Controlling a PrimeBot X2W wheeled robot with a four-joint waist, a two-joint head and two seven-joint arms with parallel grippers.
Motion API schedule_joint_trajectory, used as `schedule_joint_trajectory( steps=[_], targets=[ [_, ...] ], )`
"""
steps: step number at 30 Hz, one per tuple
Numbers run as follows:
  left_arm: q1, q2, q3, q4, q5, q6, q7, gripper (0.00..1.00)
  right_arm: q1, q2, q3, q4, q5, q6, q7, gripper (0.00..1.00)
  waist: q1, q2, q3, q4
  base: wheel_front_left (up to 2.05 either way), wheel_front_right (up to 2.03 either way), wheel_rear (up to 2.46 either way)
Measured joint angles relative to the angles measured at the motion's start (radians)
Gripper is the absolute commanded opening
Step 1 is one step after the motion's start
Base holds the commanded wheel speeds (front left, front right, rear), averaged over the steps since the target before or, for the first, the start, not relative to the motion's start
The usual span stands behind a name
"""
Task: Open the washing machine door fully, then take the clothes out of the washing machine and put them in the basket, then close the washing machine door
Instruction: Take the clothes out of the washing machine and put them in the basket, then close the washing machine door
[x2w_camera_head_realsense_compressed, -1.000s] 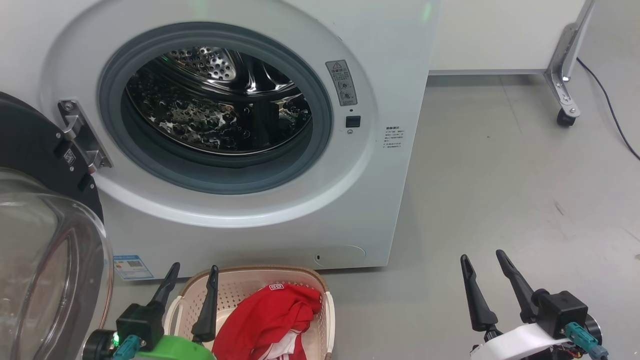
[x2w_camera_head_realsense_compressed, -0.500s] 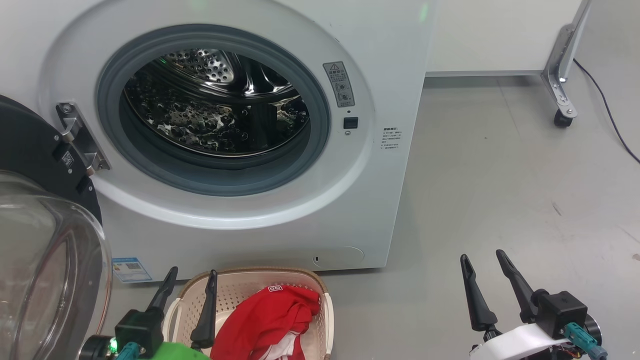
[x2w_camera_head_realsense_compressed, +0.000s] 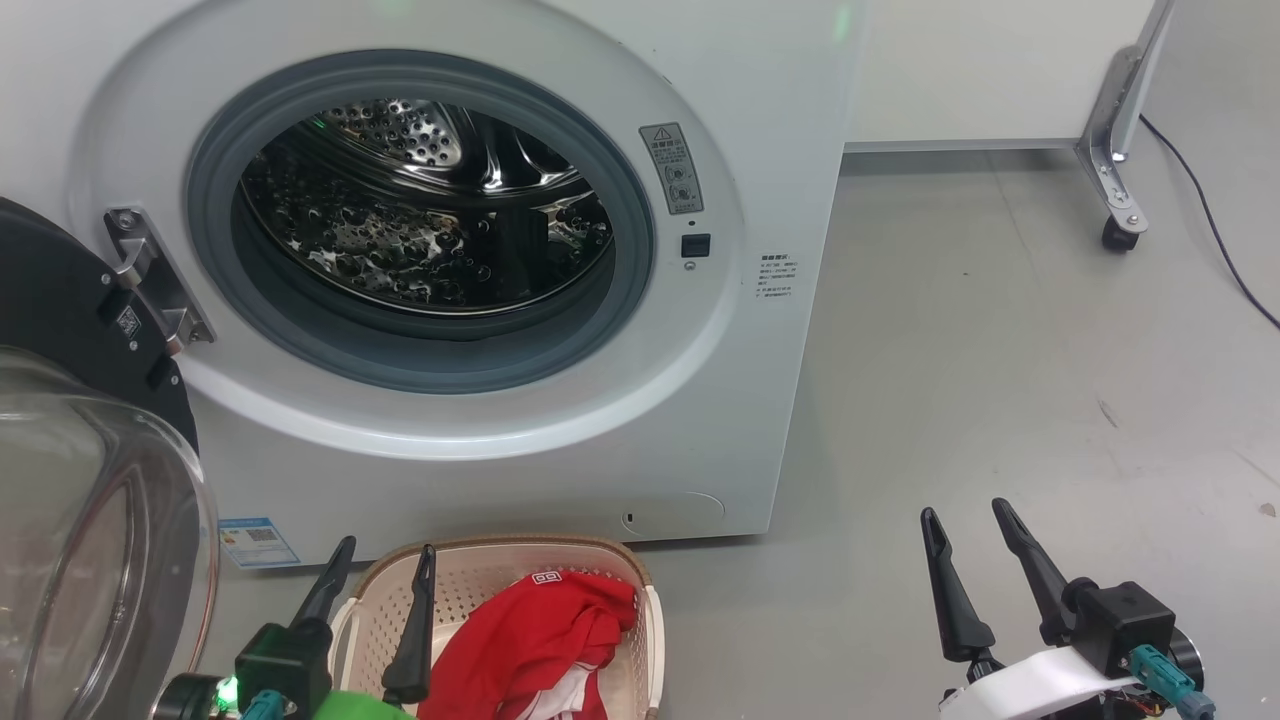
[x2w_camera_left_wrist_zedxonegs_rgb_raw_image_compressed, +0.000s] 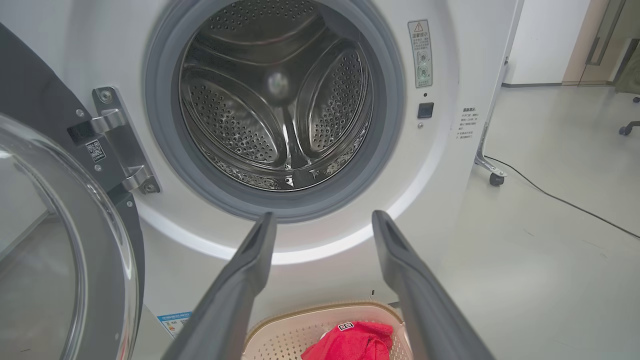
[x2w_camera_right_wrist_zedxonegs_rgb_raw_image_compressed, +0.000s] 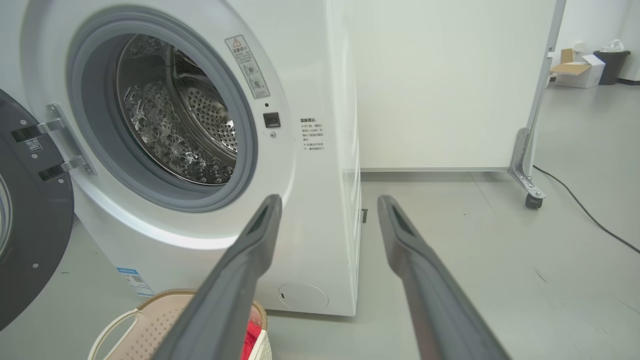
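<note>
Hanging wide open, the one door is standing just left of the left pincer, which is gaping empty above the basket. The right pincer, also spread and empty, is hovering well apart over the floor. One heap of clothes is lying in the one basket and the drum is showing bare, so the nearer left arm is looking likeliest to swing the door shut.

The washing machine door stands swung out to the left of the washing machine. On the floor just before the machine sits the basket — the clothes lie in it, with the drum behind and above.
</note>
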Motion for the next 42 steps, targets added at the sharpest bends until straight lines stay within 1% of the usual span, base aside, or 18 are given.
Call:
schedule_joint_trajectory(
  steps=[7, 15, 26, 42],
  targets=[
    [0.011, 0.003, -0.006, -0.020, 0.002, 0.005, 0.023, 1.00, 0.000, 0.000, 0.000, -0.001, 0.000, 0.000, 0.000, 1.00, 0.0000, 0.0000, 0.001, -0.003, -0.09, 0.33, -0.24],
    [0.015, 0.005, -0.009, -0.050, 0.011, 0.013, 0.034, 1.00, 0.000, 0.000, 0.000, -0.003, 0.000, -0.001, 0.000, 1.00, 0.0000, 0.0000, 0.003, -0.004, -0.22, 0.81, -0.59],
    [0.020, 0.006, -0.011, -0.075, 0.015, 0.023, 0.052, 1.00, 0.000, 0.000, 0.000, -0.003, 0.000, -0.006, 0.000, 1.00, 0.0000, 0.0000, 0.001, -0.004, -0.45, 1.36, -0.91],
    [0.036, 0.007, -0.024, -0.105, 0.017, 0.025, 0.062, 1.00, 0.000, 0.000, 0.000, -0.003, 0.000, -0.006, 0.000, 1.00, 0.0000, 0.0000, -0.002, -0.002, -0.90, 1.38, -0.48]
  ],
)
